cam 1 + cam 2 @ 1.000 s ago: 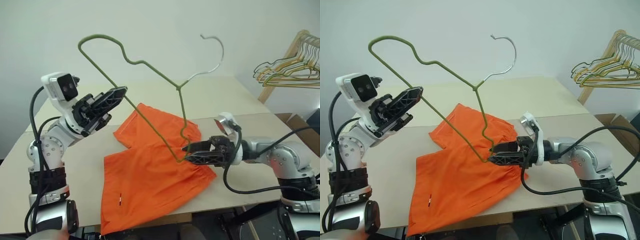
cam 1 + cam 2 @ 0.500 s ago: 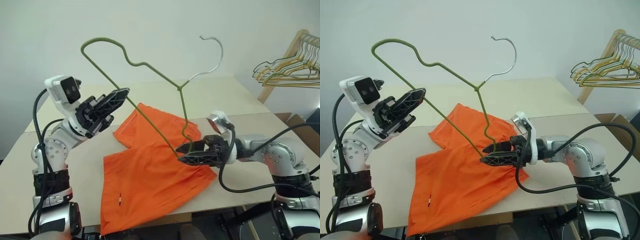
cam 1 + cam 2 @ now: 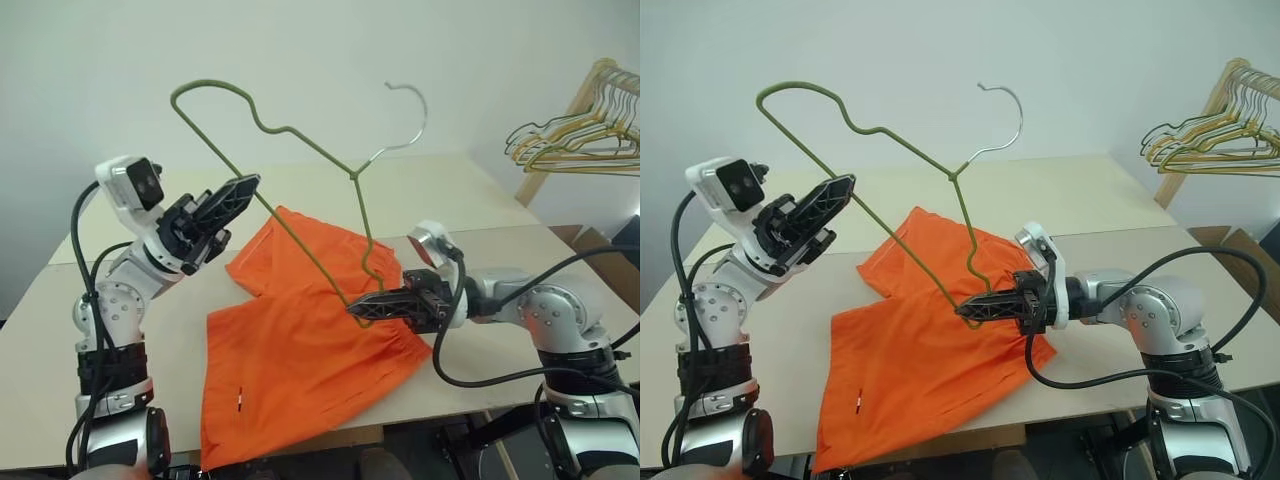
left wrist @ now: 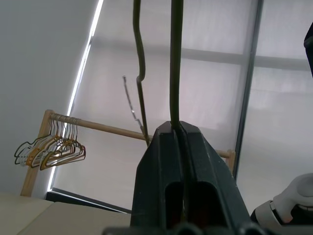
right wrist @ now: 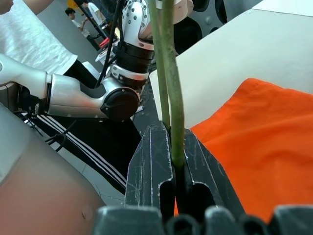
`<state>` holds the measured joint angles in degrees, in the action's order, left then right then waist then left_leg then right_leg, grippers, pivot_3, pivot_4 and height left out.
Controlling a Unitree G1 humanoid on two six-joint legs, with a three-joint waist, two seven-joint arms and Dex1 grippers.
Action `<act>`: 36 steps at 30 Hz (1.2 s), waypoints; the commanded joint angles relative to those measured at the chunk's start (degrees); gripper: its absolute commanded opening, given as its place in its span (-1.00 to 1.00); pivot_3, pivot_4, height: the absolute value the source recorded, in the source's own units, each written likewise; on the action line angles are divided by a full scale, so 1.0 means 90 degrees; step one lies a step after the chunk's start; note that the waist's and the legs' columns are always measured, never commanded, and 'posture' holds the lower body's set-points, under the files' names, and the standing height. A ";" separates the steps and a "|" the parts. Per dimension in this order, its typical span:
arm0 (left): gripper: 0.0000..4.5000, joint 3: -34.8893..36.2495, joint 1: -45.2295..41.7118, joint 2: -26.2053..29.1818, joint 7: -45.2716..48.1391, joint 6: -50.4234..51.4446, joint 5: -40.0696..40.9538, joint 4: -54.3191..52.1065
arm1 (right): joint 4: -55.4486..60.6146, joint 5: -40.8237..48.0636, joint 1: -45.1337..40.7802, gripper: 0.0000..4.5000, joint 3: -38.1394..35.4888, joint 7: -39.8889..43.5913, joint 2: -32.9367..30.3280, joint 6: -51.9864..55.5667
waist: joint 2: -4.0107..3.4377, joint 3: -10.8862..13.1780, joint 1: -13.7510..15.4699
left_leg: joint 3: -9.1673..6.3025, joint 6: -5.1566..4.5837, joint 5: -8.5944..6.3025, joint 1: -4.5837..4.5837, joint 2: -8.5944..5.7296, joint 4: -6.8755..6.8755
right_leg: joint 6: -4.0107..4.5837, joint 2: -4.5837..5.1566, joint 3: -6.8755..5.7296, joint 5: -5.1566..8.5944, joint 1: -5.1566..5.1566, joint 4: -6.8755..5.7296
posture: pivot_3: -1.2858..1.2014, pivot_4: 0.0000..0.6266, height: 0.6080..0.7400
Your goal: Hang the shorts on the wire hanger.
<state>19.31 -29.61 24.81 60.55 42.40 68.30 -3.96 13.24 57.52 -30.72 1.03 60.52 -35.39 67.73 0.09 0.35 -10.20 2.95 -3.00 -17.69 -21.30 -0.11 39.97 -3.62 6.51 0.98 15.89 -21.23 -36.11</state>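
Above the table [image 3: 470, 195], we hold the wire hanger [image 3: 300, 140] in both grippers: the left gripper [image 3: 243, 187] clamps its long bar, the right gripper [image 3: 362, 310] its lower corner. The shorts [image 3: 300, 340] lie flat beneath, unthreaded, so the hanging itself remains.

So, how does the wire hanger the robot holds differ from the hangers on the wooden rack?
The wire hanger is one dark olive-green wire; the rack hangers are a bunch of pale green, yellow and grey ones. It is held tilted above the shorts by both grippers, left and right; the bunch hangs by its hooks. Both are thin wire.
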 commanded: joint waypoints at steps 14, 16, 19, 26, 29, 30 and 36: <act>0.85 -0.1201 0.1559 0.1020 -0.0103 -0.0260 -0.2162 -0.0134 | -0.0588 0.0959 0.0534 -1.00 -0.1858 -0.0647 -0.0644 0.0497 | -0.0005 -0.0001 0.0028 | -0.0005 0.0003 0.0001 -0.0008 -0.0002 -0.0012 | 0.0001 0.0012 0.0004 0.0000 -0.0006 0.0004 | -0.18 -1.00 1.00; 0.99 -0.1330 0.1729 0.1202 -0.0080 -0.0485 -0.2544 -0.0243 | -0.0679 0.0952 0.0837 -1.00 -0.2090 -0.0672 -0.1049 0.0658 | -0.0005 -0.0001 0.0055 | -0.0014 0.0004 0.0001 -0.0030 -0.0002 -0.0011 | 0.0003 0.0053 0.0007 0.0001 -0.0021 0.0007 | -0.18 -1.00 1.00; 0.99 -0.1588 0.1877 0.1584 0.0137 -0.0878 -0.3158 -0.0363 | -0.1012 0.0516 0.1394 -1.00 -0.2300 -0.0946 -0.1701 0.0836 | -0.0009 -0.0004 0.0074 | -0.0013 0.0008 0.0005 -0.0061 -0.0004 -0.0011 | 0.0008 0.0068 0.0012 0.0000 -0.0056 0.0005 | -0.17 -1.00 1.00; 0.99 -0.1701 0.1804 0.1991 0.0513 -0.1159 -0.3512 -0.0560 | -0.1819 -0.0045 0.2615 -1.00 -0.1770 0.0326 -0.3237 0.1057 | -0.0035 -0.0014 0.0165 | 0.0000 0.0006 0.0007 -0.0093 -0.0001 -0.0013 | 0.0014 0.0065 0.0023 0.0001 -0.0100 -0.0003 | -0.16 -1.00 1.00; 0.99 -0.1775 0.1800 0.2139 0.0634 -0.1252 -0.3660 -0.0614 | -0.2347 -0.0052 0.2861 -1.00 -0.1398 0.1041 -0.3619 0.1328 | -0.0038 -0.0016 0.0158 | 0.0014 -0.0006 0.0007 -0.0089 -0.0002 -0.0010 | 0.0013 0.0054 0.0020 0.0001 -0.0097 -0.0003 | -0.16 -1.00 1.00; 0.99 -0.1791 0.1806 0.2167 0.0666 -0.1265 -0.3695 -0.0627 | -0.2501 -0.0080 0.2931 -1.00 -0.1318 0.1236 -0.3698 0.1360 | -0.0038 -0.0016 0.0166 | 0.0021 -0.0010 0.0007 -0.0084 -0.0001 -0.0009 | 0.0013 0.0049 0.0017 0.0001 -0.0093 -0.0003 | -0.16 -1.00 1.00; 0.99 -0.1812 0.1894 0.2197 0.0745 -0.1287 -0.3853 -0.0661 | -0.2851 -0.0519 0.3087 -1.00 -0.0775 0.1761 -0.4000 0.1254 | -0.0044 -0.0021 0.0182 | 0.0027 -0.0018 0.0009 -0.0073 0.0001 -0.0004 | 0.0010 -0.0002 0.0009 0.0000 -0.0082 -0.0007 | -0.15 -1.00 1.00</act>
<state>2.79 -12.43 43.82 66.69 32.22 33.79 -8.33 -12.23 53.04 -2.40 -5.39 74.44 -70.16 79.35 -0.30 0.16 -8.56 3.21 -3.16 -17.61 -21.97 -0.10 39.93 -3.53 6.47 1.07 15.89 -21.99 -36.19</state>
